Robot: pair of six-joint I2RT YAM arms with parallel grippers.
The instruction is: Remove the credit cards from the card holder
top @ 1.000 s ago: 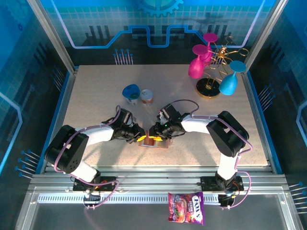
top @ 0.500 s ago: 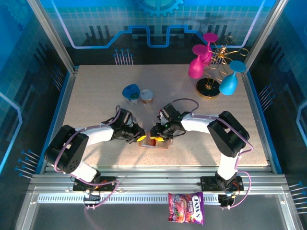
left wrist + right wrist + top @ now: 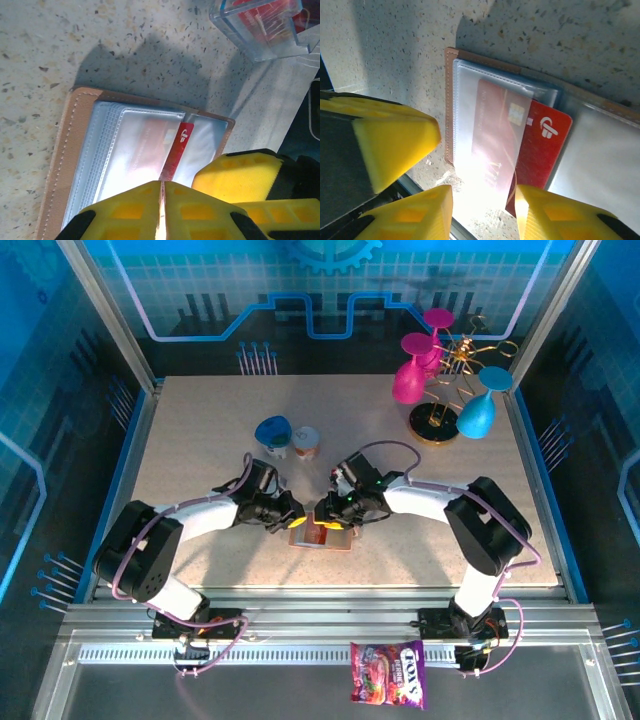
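Speckled beige tabletop (image 3: pixel 200 450) is carrying the brown leather bifold card holder (image 3: pixel 451 100), lying open near the front edge between the arms, and the task is barely starting: the left gripper (image 3: pixel 161 200) is closing its yellow fingers on nothing, clear of a red plastic card (image 3: pixel 545 145) that is poking partway out of a clear sleeve, while the card's paler-looking chip part (image 3: pixel 500 150) is sitting tucked in. The right gripper (image 3: pixel 482 202) is hovering with fingers parted over the holder's edge; glare is hiding whether they are touching it, and whether more cards are sitting behind the sleeves.

blue cup (image 3: pixel 273 431) beside brown cup (image 3: pixel 306 442), goblet rack (image 3: pixel 437 426) rightward.
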